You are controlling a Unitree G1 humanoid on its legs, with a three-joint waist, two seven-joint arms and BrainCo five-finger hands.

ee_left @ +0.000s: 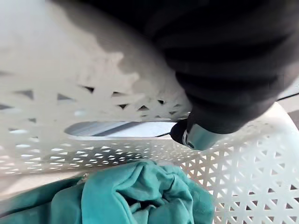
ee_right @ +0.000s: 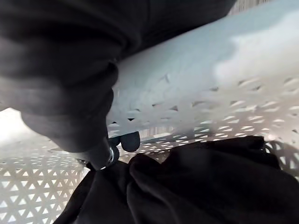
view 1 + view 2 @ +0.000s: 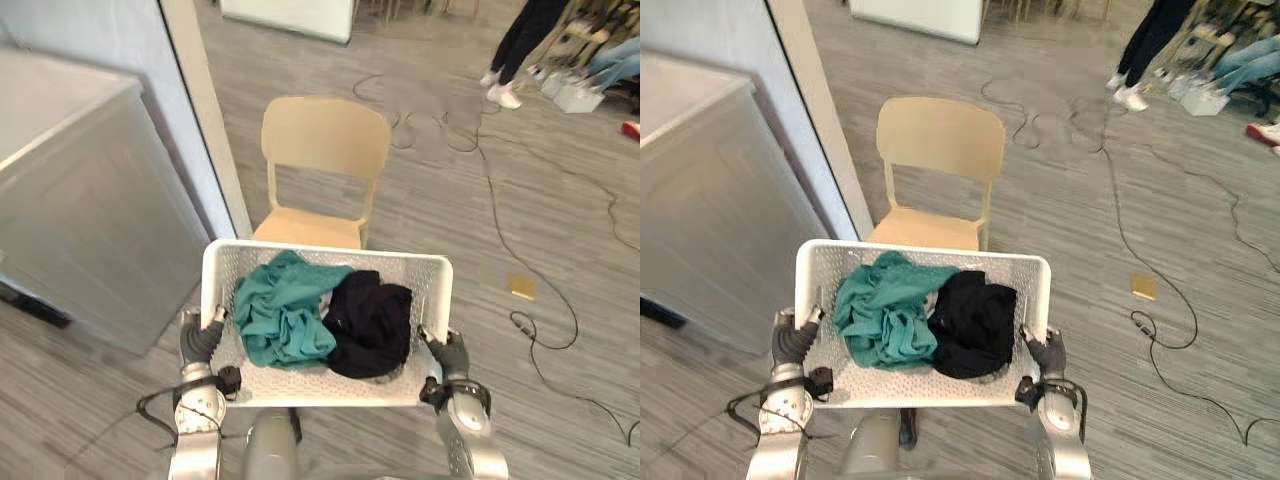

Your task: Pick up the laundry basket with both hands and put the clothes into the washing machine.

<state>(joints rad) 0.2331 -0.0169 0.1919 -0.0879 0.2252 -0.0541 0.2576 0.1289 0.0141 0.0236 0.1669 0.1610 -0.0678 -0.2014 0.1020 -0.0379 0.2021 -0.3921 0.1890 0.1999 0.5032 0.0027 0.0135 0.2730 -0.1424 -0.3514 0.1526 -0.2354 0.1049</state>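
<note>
As we stand beside the pale boxy unit (image 3: 70, 200), facing the beige chair (image 3: 325, 150), the white laundry basket (image 3: 425, 280) hangs above the floor, just short of the chair's seat. Its teal garment (image 3: 280, 310) touches the black garment (image 3: 370, 320). Our left robot hand (image 3: 200, 338) and right robot hand (image 3: 450, 355) each clasp a side handle.

Person (image 3: 520, 40) cut off above, chair seat (image 3: 305, 228) partly behind basket (image 3: 400, 268)
</note>
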